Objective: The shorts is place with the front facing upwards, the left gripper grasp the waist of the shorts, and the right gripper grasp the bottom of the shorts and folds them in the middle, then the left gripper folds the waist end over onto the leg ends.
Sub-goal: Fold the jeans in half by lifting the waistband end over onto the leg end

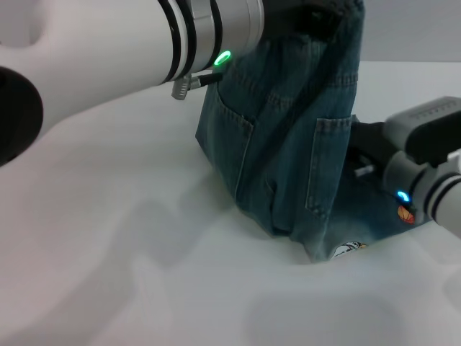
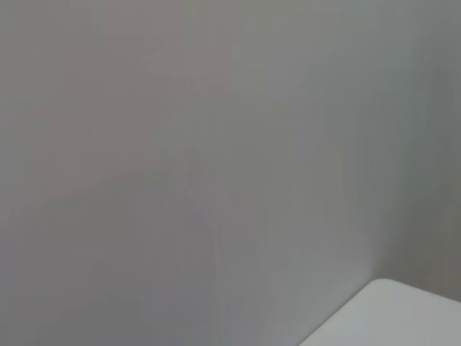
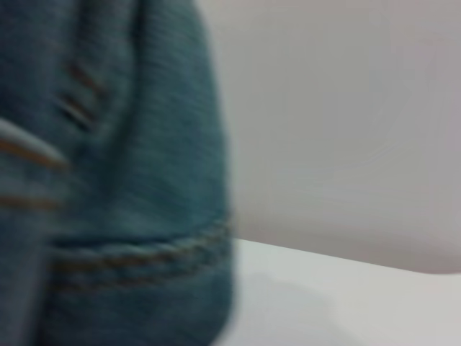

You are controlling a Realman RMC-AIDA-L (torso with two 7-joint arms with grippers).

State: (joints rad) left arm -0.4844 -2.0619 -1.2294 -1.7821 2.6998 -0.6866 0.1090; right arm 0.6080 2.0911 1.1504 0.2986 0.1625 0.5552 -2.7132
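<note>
My left gripper [image 1: 317, 11] is hidden at the top of the shorts [image 1: 295, 137], seemingly lifting them so they hang to the white table [image 1: 144, 274]; its grip I cannot tell; my right gripper [image 1: 364, 144] sits beside the lower denim, fingers unseen.

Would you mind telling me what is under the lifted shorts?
The shorts hang from above, their lower edge on the white table. A small printed patch is on the denim at that edge. Anything under the cloth is covered.
</note>
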